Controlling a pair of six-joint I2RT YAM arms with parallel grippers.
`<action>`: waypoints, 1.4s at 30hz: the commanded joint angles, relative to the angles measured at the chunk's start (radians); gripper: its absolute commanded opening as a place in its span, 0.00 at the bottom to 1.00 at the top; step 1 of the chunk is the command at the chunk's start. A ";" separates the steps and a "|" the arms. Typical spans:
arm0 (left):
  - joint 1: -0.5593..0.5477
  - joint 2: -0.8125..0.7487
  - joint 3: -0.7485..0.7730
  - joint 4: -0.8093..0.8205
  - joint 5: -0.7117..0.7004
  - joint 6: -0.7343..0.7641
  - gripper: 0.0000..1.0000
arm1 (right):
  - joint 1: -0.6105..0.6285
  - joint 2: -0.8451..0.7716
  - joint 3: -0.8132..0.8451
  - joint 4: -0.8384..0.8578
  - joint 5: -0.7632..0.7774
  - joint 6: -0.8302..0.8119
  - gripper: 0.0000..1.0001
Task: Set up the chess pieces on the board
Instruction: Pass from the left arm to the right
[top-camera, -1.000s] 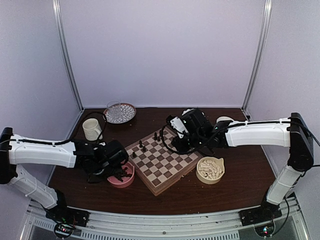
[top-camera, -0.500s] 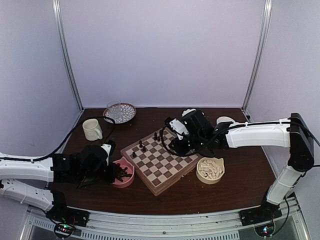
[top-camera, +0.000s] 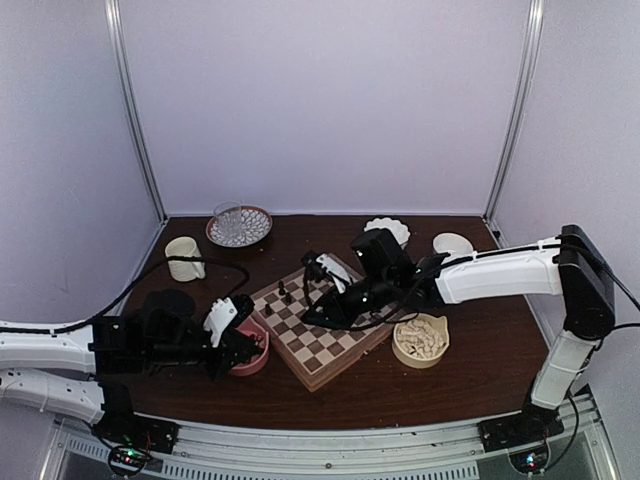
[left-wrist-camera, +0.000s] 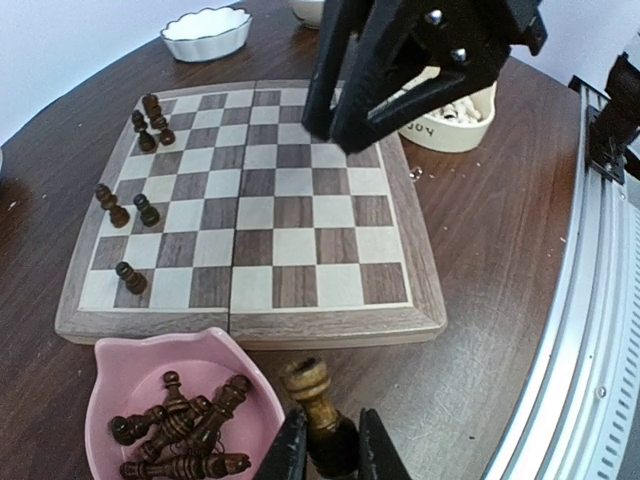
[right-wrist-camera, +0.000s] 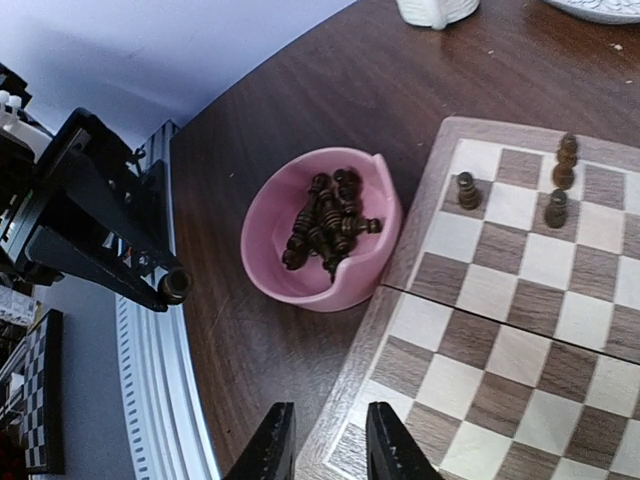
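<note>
**A:** State of the left gripper (left-wrist-camera: 335, 445)?

**B:** Clenched on one small dark brown carved chess piece (left-wrist-camera: 312, 388). It was gripped at the base, with the top sticking out past the fingertips. The top looked rook-like, but he couldn't be sure.

**A:** Long axis?

**B:** Roughly in line with the fingers, leaning a bit left in the left wrist view.

**A:** Which way was the board?

**B:** The square wooden chessboard with dark brown and cream checks (left-wrist-camera: 260, 215) lay straight ahead of that gripper. It was just past the pink bowl (left-wrist-camera: 140, 370) holding the spare dark pieces (left-wrist-camera: 180, 435), and the bowl sat right against the board's near edge.

**A:** Anything placed?

**B:** A handful of standing dark pieces (left-wrist-camera: 146, 125), bunched along the board's left side in that view. The other squares were bare.

**A:** And the right gripper (right-wrist-camera: 325, 440)?

**B:** Jaws parted with nothing between them. It hovered over the board's edge, near the pink bowl.

**A:** Which arm goes next?

**B:** The right, he judged, coming over to take the piece from the left gripper. The right arm hung over the board. The round cream bowl of white pieces (top-camera: 418, 361) sat on the board's right.
</note>
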 joint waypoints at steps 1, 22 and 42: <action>0.003 0.021 -0.016 0.099 0.076 0.107 0.04 | 0.038 0.053 0.052 0.041 -0.123 0.036 0.29; -0.003 0.141 0.002 0.168 0.164 0.155 0.04 | 0.096 0.184 0.133 0.058 -0.203 0.105 0.44; -0.005 0.146 0.010 0.168 0.155 0.160 0.04 | 0.102 0.241 0.149 0.137 -0.303 0.179 0.32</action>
